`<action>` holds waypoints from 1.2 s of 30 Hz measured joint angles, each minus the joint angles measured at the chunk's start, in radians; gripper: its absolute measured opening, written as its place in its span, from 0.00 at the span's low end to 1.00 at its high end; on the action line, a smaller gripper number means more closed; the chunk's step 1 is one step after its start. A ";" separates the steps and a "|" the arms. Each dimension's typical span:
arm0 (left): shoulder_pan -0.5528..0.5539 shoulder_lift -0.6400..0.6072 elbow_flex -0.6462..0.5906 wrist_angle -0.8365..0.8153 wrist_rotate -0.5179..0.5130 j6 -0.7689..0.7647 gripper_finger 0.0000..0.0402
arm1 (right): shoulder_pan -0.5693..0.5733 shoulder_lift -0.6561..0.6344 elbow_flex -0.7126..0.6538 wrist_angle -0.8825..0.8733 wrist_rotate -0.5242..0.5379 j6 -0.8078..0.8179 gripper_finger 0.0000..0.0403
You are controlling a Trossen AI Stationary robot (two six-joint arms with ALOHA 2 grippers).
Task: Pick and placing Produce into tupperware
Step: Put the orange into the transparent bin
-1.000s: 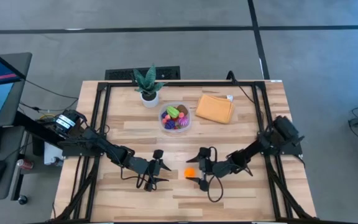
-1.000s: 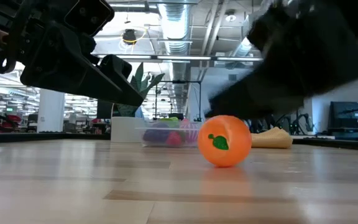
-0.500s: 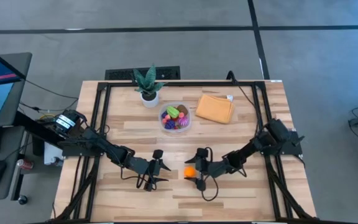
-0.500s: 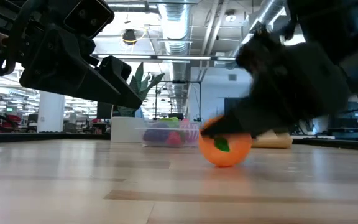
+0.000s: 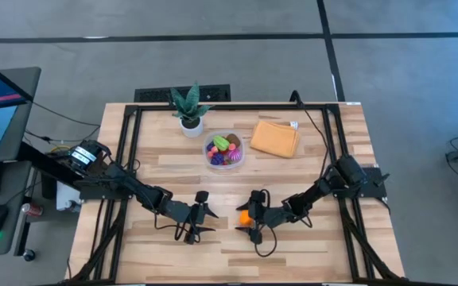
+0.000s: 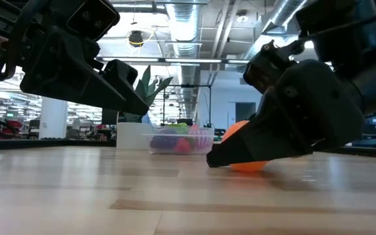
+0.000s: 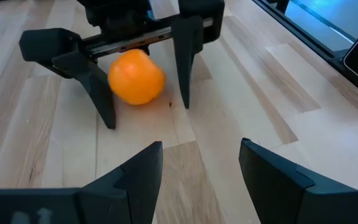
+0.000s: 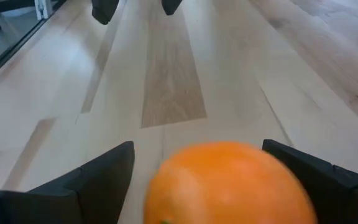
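Sitting toward the back middle of the desk [image 5: 308, 262], the tub [image 5: 224, 150] is seen holding a heap of small produce [image 5: 226, 146] in green, purple, magenta and red; through its clear wall the same pile is made out in the low view. A plant [image 5: 189, 106] in a white pot is placed just beside the tub on the left arm's side, and an orange cloth [image 5: 274, 137] is laid flat near it on the other side. A monitor, a keyboard and a mouse are seen off the desk past the left arm.

One piece, an orange [image 5: 245, 216], is left outside the tub, resting on the bare wood at the front middle, well apart from the tub. Nothing is set between the two.

The right gripper [image 5: 250, 214] is lowered to the desk around the orange, its fingers [image 7: 185, 59] spread wide with one on either side of the fruit. In the left wrist view a gap is visible between the orange and one finger, so the fruit is bracketed but not clamped. In the right wrist view the orange [image 8: 229, 183] is seen close up, deep between the two fingers.

The left gripper [image 5: 199, 213] is held raised above the desk, some way from the right one, fingers parted and nothing between them, pointing at the orange from the opposite side.
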 joint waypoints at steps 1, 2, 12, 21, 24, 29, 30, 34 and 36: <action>0.000 0.000 0.000 0.000 0.000 0.000 0.51 | 0.000 0.000 0.000 0.000 -0.001 0.001 0.93; 0.000 0.000 0.000 -0.001 0.000 0.000 0.51 | 0.000 0.000 0.000 -0.002 -0.001 0.001 0.92; 0.000 0.000 0.000 -0.001 0.000 0.000 0.51 | 0.000 -0.001 0.000 -0.012 -0.001 -0.006 0.81; 0.000 0.000 0.000 -0.001 0.000 0.000 0.51 | 0.000 -0.001 -0.001 -0.014 0.000 0.002 0.71; 0.000 0.000 0.000 -0.001 0.000 0.000 0.51 | 0.000 -0.001 -0.001 -0.014 -0.002 0.003 0.69; 0.000 0.000 0.000 -0.001 0.000 0.001 0.51 | 0.000 -0.001 -0.001 -0.014 -0.003 0.004 0.64; 0.000 0.000 0.000 -0.002 0.000 0.001 0.51 | 0.000 -0.001 -0.001 -0.014 -0.004 0.004 0.63; 0.000 0.000 0.000 -0.014 0.000 0.000 0.51 | 0.000 -0.001 -0.001 -0.014 -0.008 0.004 0.57; 0.000 0.000 0.000 -0.015 0.000 0.000 0.51 | 0.000 0.000 -0.002 -0.011 -0.010 0.004 0.54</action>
